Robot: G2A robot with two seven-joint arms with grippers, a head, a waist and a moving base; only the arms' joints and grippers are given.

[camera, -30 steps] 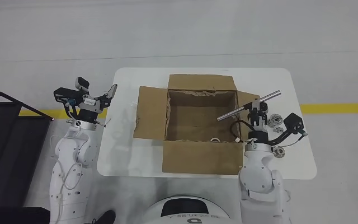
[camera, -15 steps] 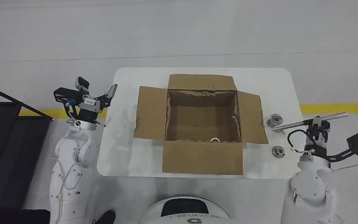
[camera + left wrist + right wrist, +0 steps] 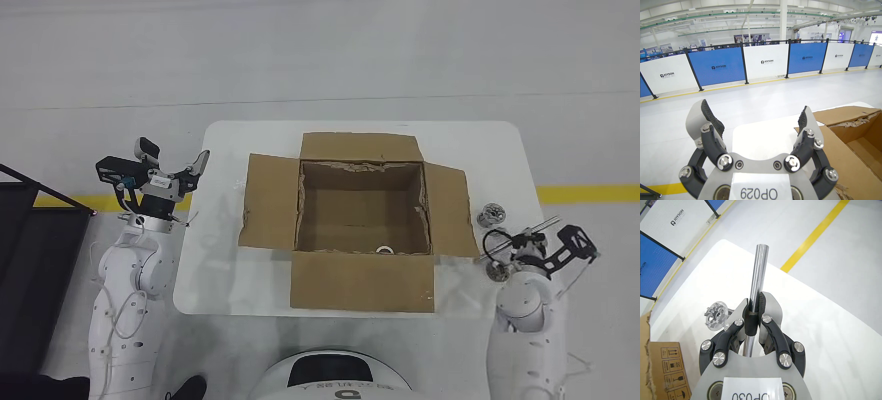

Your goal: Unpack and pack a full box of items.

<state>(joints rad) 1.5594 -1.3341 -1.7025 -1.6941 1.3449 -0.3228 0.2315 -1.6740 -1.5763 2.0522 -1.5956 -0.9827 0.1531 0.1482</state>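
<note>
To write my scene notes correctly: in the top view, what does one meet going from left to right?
Left end effector, open → open cardboard box → flanged metal part → right end effector, shut on a steel rod.

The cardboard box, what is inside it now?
Inside the cardboard box, one small pale round part lies on the floor beside the near wall. Around it only brown floor shows; that wall hides the strip at its foot.
</note>
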